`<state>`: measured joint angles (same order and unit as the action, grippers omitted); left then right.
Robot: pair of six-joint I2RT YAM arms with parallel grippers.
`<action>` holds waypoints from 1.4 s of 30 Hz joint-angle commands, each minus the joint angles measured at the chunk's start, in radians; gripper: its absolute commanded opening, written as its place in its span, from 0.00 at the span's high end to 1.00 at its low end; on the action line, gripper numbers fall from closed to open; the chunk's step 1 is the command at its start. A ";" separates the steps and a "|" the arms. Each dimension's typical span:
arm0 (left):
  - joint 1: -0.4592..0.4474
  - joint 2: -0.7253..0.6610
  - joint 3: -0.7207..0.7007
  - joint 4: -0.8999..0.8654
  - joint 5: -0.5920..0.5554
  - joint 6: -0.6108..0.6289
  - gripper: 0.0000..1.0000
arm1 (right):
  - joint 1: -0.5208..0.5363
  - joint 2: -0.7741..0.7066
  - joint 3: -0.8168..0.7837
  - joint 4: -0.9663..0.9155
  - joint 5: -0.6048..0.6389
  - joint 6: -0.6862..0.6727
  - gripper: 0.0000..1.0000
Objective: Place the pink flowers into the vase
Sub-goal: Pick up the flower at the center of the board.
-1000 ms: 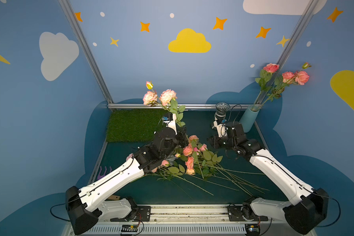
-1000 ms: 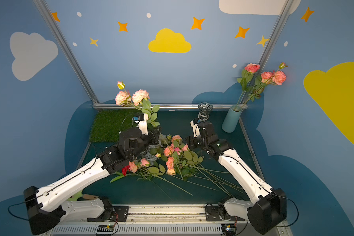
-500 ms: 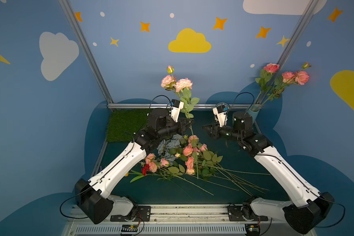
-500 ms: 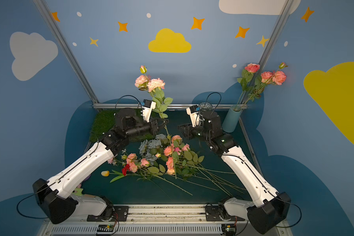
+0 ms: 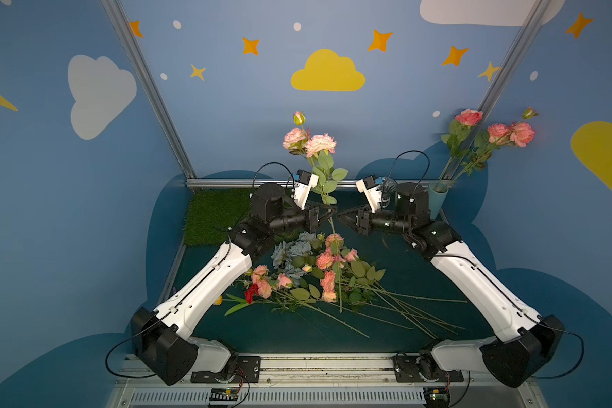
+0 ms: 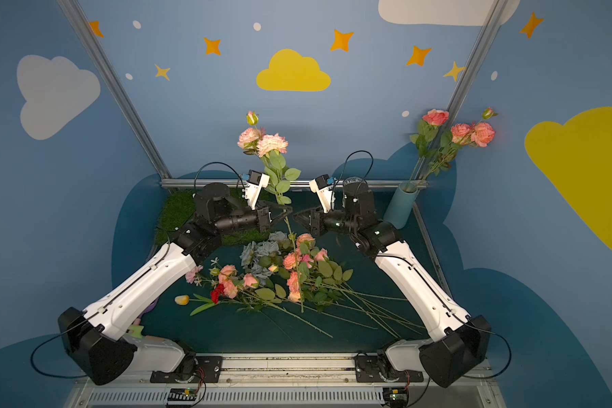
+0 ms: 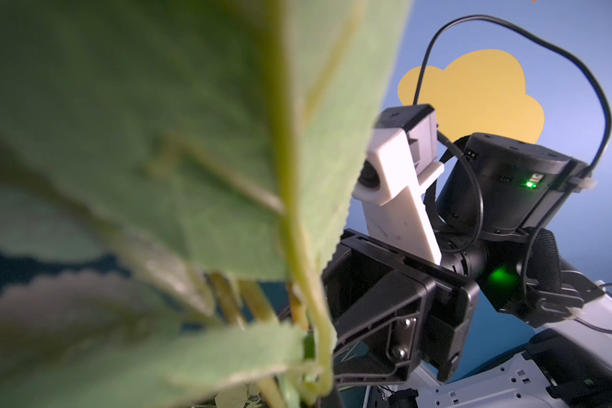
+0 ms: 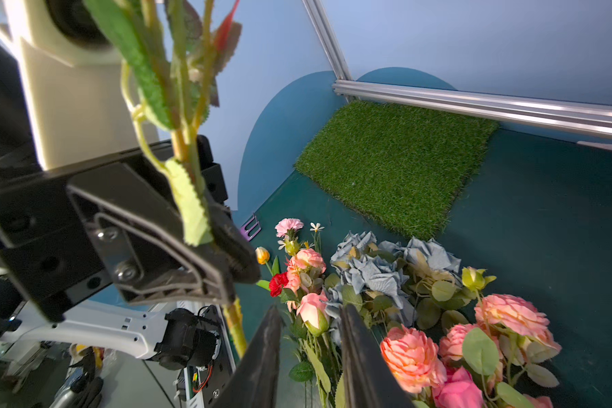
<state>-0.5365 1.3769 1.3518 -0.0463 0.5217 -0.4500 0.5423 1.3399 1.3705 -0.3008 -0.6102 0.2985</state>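
My left gripper [image 5: 330,214] is shut on the stem of a pink flowers sprig [image 5: 310,139], holding it upright above the table's middle, blooms high. In the right wrist view that left gripper [image 8: 232,252] pinches the stem [image 8: 236,326] just beside my own fingers [image 8: 269,353]. My right gripper [image 5: 341,217] faces the left one tip to tip, open, with nothing between its jaws. More pink flowers [image 5: 327,279] lie heaped on the table below. The teal vase [image 5: 437,199] stands at the back right with pink flowers [image 5: 502,130] in it. In the left wrist view leaves [image 7: 156,176] hide my left jaws.
Grey-blue flowers [image 5: 294,252], a red flower [image 5: 251,293] and a yellow tulip [image 6: 182,300] lie in the pile, with long stems [image 5: 403,311] fanning to the right. A green turf mat [image 5: 219,212] covers the back left corner below a metal rail [image 5: 227,183].
My left arm has lifted the sprig and carried it rightward to the table's middle. My right arm has swung round so that its gripper faces the left one.
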 commanded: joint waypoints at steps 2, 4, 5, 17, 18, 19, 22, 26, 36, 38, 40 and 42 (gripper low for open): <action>0.006 0.005 0.007 0.016 0.002 0.005 0.98 | 0.010 -0.046 -0.019 0.012 -0.061 -0.006 0.69; 0.006 0.006 0.013 0.007 0.001 0.007 0.98 | 0.012 -0.061 -0.029 -0.001 -0.063 -0.018 0.69; 0.006 0.007 0.015 0.006 0.004 0.007 0.98 | 0.013 -0.066 -0.032 -0.005 -0.064 -0.022 0.69; -0.007 0.011 0.027 0.002 0.012 -0.005 0.98 | 0.063 -0.033 -0.022 -0.024 -0.063 -0.046 0.69; -0.010 0.010 0.027 0.002 0.012 -0.005 0.98 | 0.067 -0.029 -0.020 -0.026 -0.061 -0.048 0.69; -0.011 0.008 0.027 0.000 0.013 -0.005 0.98 | 0.068 -0.024 -0.019 -0.025 -0.055 -0.049 0.69; -0.017 0.006 0.030 -0.008 0.014 -0.002 0.98 | 0.074 -0.015 -0.017 -0.026 -0.041 -0.054 0.69; -0.023 0.002 0.033 -0.016 0.011 0.004 0.98 | 0.077 -0.011 -0.013 -0.036 -0.012 -0.070 0.69; -0.030 -0.002 0.036 -0.027 0.004 0.013 0.98 | 0.081 -0.008 -0.002 -0.061 0.052 -0.097 0.71; -0.032 -0.001 0.038 -0.030 0.003 0.014 0.98 | 0.083 -0.005 -0.006 -0.052 0.048 -0.089 0.73; -0.034 0.001 0.040 -0.035 0.003 0.017 0.98 | 0.084 -0.006 -0.009 -0.042 0.042 -0.087 0.78; -0.039 0.002 0.047 -0.049 -0.005 0.029 0.98 | 0.086 -0.008 -0.008 -0.044 0.038 -0.087 0.91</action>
<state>-0.5667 1.3922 1.3579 -0.0834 0.5137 -0.4473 0.6228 1.3281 1.3426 -0.3527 -0.5739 0.2188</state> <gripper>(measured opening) 0.090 0.139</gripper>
